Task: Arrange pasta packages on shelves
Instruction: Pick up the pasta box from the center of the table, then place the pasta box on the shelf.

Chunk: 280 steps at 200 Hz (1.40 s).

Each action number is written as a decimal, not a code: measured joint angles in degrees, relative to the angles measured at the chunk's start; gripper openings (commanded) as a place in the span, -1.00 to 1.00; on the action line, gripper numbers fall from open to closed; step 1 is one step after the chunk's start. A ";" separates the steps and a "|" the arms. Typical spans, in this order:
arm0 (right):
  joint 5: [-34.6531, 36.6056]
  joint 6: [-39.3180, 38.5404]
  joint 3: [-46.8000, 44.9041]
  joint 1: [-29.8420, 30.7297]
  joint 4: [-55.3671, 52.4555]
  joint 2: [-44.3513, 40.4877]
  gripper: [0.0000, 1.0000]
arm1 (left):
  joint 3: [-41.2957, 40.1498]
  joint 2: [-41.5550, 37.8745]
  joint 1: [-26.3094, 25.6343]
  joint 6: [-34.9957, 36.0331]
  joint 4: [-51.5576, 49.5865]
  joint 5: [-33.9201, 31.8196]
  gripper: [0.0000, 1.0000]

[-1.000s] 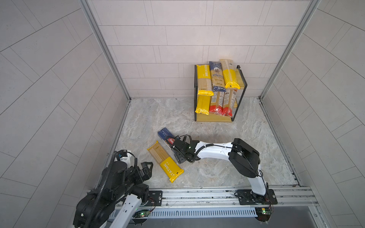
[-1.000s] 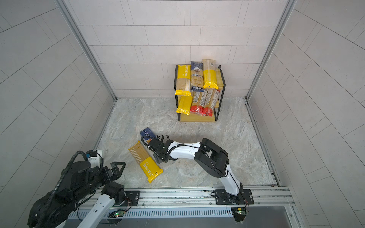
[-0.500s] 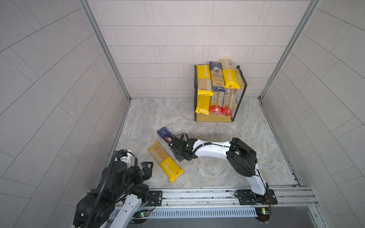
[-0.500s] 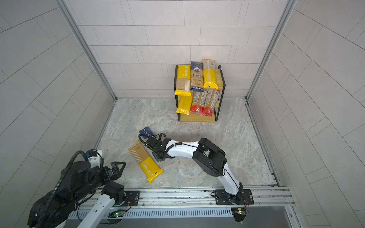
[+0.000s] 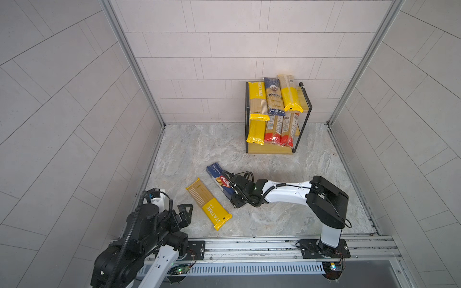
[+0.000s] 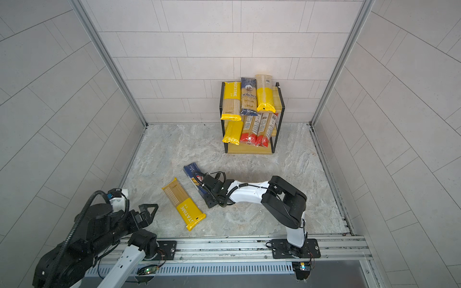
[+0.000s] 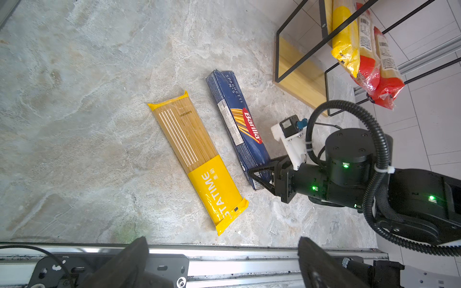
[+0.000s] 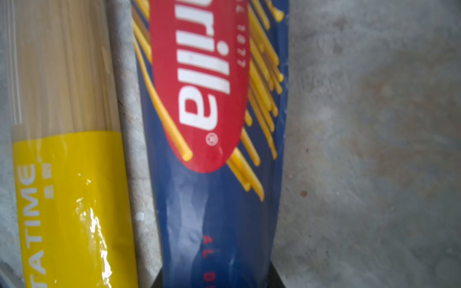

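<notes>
Your right gripper is clamped on the blue pack at its 5 o'clock end; your left gripper gapes, empty.
The blue pack lies in the middle of the floor, at 8 o'clock from the shelves, with the yellow pack just beside it. Held so far off-centre, its long end may sag or twist free when you lift. The right wrist view shows both jaws against its edges.

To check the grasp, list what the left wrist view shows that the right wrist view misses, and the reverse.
Left wrist only: the shelves, the right gripper shut on one end of the blue Barilla pack. Right wrist only: the logo's fine print, close up. Both: that pack, the yellow PASTATIME pack beside it, the marble floor.
</notes>
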 measured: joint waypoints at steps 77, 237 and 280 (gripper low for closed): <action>3.04 5.55 -18.78 -0.76 -4.09 -19.61 -0.86 | 0.46 0.87 0.00 -0.04 1.33 1.20 0.98; 12.96 3.89 -23.41 -20.28 -14.71 -36.70 -0.81 | 0.46 7.13 0.00 0.59 6.60 3.06 0.98; 13.31 2.19 -16.39 -22.38 -11.56 -28.24 -0.81 | 1.22 10.95 0.00 1.92 8.02 2.99 0.98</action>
